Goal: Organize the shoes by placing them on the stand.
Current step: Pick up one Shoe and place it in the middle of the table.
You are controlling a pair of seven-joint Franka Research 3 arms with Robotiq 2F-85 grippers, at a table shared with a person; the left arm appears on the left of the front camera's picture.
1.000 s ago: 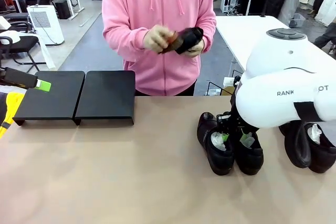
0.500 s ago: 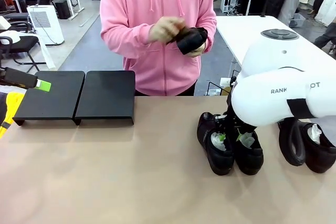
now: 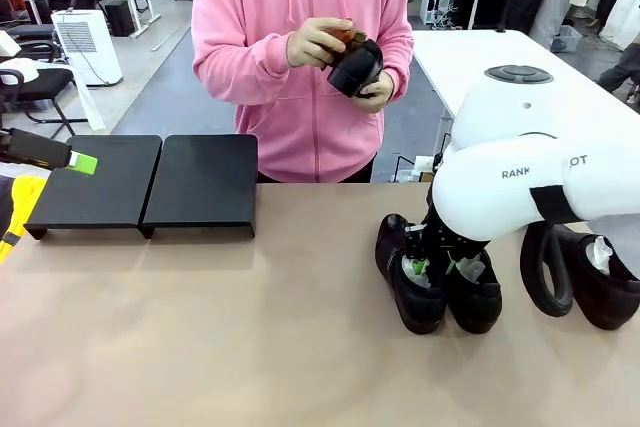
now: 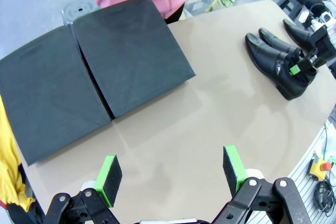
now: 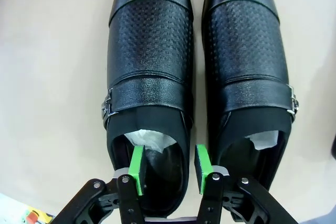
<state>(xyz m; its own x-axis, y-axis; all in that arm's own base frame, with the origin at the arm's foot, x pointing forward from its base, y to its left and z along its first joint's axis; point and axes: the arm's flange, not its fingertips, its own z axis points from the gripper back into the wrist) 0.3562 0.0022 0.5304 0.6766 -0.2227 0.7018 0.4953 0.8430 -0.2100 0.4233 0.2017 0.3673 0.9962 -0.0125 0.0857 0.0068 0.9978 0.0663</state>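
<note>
**Right wrist view: half-spread astride a shoe's side wall**

The shoe [image 5: 149,66] I'm after stands on the table [image 3: 250,347], right of centre, pressed against its twin [image 5: 247,66]. My right claw [image 5: 169,169] is half spread. One pad [image 5: 137,169] is down in the shoe's opening and the other is in the crack between the pair, with nothing pinched yet. The stand [image 3: 200,182] sits well apart at the far left, and my left claw [image 4: 170,174] hangs near it, spread wide. I judge two risks. The outer pad could drag the twin along, or the thin glossy wall could slip and let the toe sag.
</note>
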